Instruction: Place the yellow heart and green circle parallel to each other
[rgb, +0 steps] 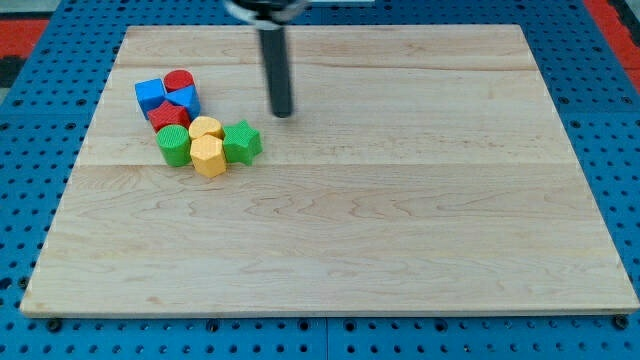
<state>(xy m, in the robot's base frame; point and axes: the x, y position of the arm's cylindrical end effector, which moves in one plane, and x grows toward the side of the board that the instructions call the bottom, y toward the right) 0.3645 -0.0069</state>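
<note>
My tip (283, 113) sits on the desk (400, 230) in the upper middle-left of the frame, rod upright, touching no block. No gripper on this rig, so nothing spread, pressed together or pinching; the rod end only pushes. Nearest block: green star (241, 142), just below and to the view's left of the tip, a clear gap between. All blocks packed in one cluster, upper left of the frame. Bottom row, right to left: green star, then a yellow hexagon-like block (208, 156) touching it, then the green circle (174, 146) at the cluster's lower left. The yellow heart (205, 127) sits just above the yellow hexagon-like block, touching it, and between green circle and green star; heart outline hard to confirm at this size. Above these: a red block (168, 116), shape unclear, then a blue cube (150, 95), a second blue block (186, 99) and a red cylinder (179, 80) at the top. Handling, as judgement: blocks look small, rigid and light, wood or plastic on smooth board, so they should slide readily and may spin if struck off centre. The heart's lobed edge gives a poor flat face; pushing near the middle of a side looks safest. The circle's curved wall will roll off a glancing contact. Both task blocks are hemmed in by neighbours, so any push likely drags others. Freeing the heart from the top right gap beside the star looks most open.
</note>
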